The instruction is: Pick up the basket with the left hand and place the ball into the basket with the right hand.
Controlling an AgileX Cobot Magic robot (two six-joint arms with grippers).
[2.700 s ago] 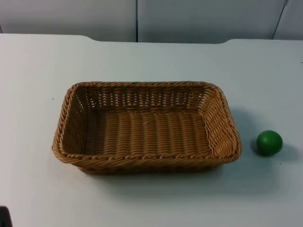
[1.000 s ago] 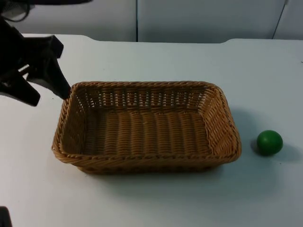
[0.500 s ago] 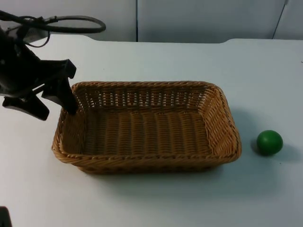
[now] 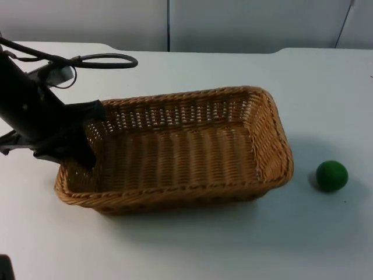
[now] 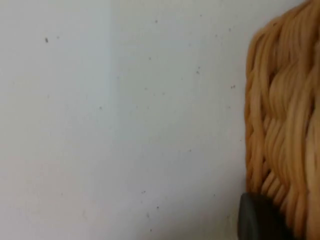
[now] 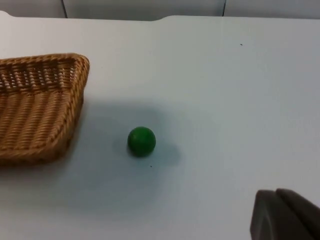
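Note:
The brown wicker basket [image 4: 175,197] lies skewed on the white table, its right far corner swung toward the wall. My left gripper [image 4: 71,156] is shut on the basket's left wall, one finger inside and one outside. In the left wrist view the woven rim [image 5: 282,125] stands right against a black fingertip [image 5: 257,219]. The green ball [image 4: 331,175] rests on the table to the right of the basket, apart from it. The right wrist view has the ball [image 6: 141,140] beside the basket's corner [image 6: 40,110], with my right gripper [image 6: 286,216] waiting well back from both.
The grey partition wall [image 4: 233,23] closes the table's far edge. Bare white table lies around the ball and in front of the basket.
My left arm came in from the upper left, dropped onto the basket's left wall and closed on it. The basket has turned and shifted left. The ball has not moved.

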